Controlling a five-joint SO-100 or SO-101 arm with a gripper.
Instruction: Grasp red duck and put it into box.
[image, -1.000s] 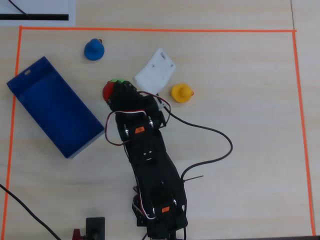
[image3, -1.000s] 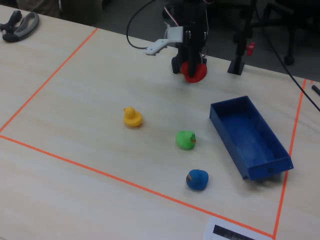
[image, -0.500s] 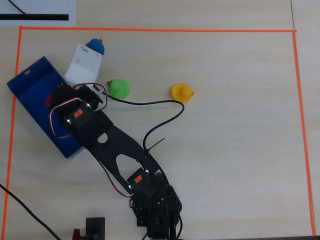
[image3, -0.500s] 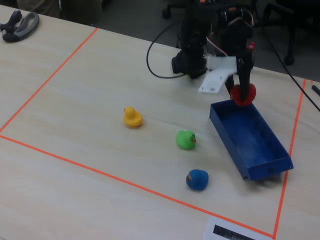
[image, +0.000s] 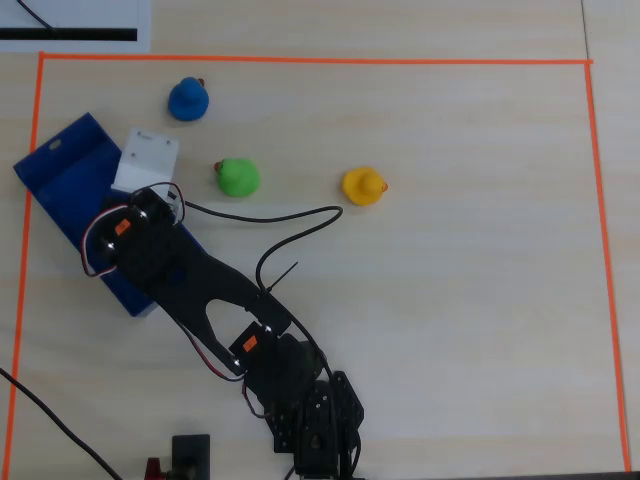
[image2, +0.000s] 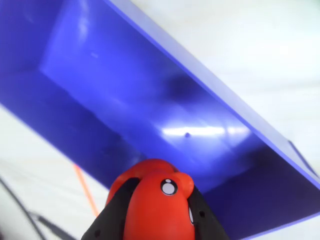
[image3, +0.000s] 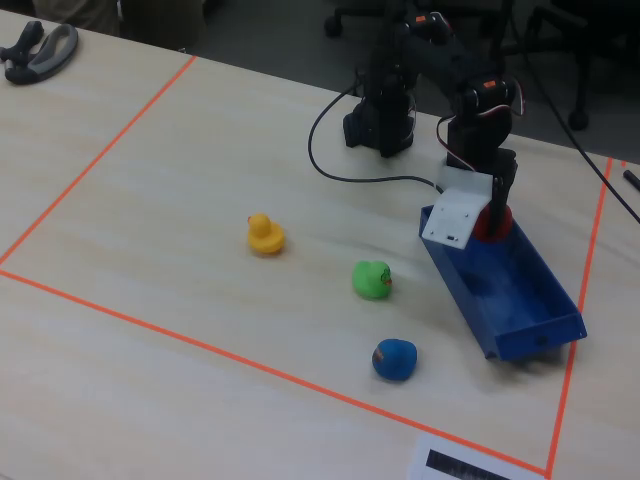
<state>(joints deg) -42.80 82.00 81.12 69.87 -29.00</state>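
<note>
1 gripper (image2: 155, 220) clamping red duck (image2: 157, 200) over box (image2: 150, 100), duck hidden in overhead view

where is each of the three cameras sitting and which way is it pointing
Overhead view: above the table, looking straight down; whole arm visible, base at bottom edge, box at left.
Wrist view: on the gripper, looking down into the box; fingers hold the red duck.
Fixed view: across the table, facing the arm's front.
Overhead and fixed views share the green duck.
</note>
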